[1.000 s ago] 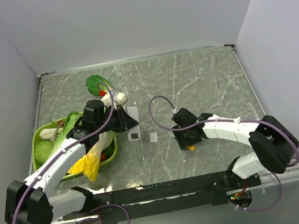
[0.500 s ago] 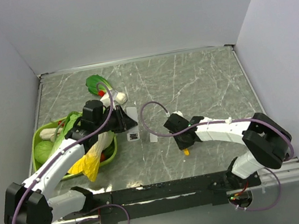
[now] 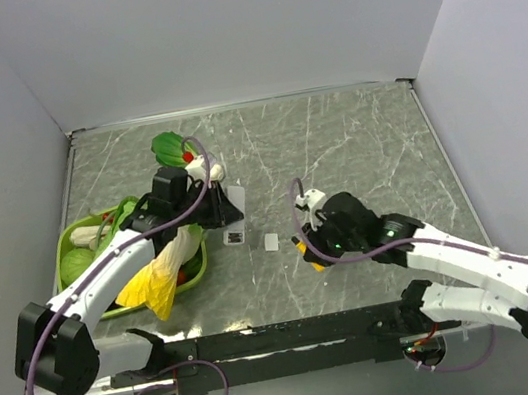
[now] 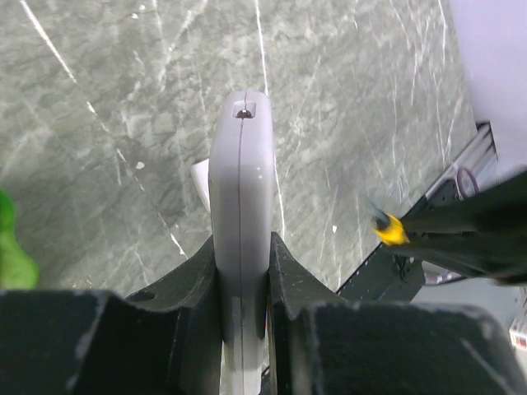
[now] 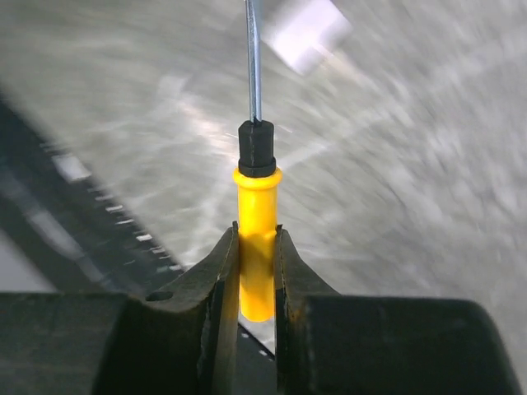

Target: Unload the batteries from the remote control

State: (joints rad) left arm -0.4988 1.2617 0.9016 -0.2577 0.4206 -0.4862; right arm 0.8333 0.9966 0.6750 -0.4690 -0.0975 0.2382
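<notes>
- Clamping down hard, the left gripper (image 4: 240, 247) has its two dark fingers pressed against both flat sides of the remote control (image 4: 240, 164), which is held edge-on with its seam facing the wrist camera.
- From above, that remote control sits lifted off the table in the left-centre of the scene, just right of the green bowl (image 3: 64, 253), with its free end pointing away from the arm.
- Over to the right gripper (image 5: 257, 255): jaws pinched tight on the yellow handle of the screwdriver (image 5: 257, 206), black collar and thin metal shaft sticking out ahead of the fingers.
- The right wrist view is smeared with blur, but the shaft tip points towards a pale square shape, the small grey cover (image 3: 272, 242), lying flat on the marble table (image 3: 356, 141).
- That cover rests between the two grippers, apart from both.
- Just left of it, near side of the held remote control, a small dark pair sits in its open battery compartment; it looks like the batteries (image 3: 236, 236), though it is too small to be sure.
- The bowl on the left is piled with leafy green and yellow items, with the left arm stretched across it.
- The screwdriver's yellow handle also shows at the right of the left wrist view, well apart from the remote control.
</notes>
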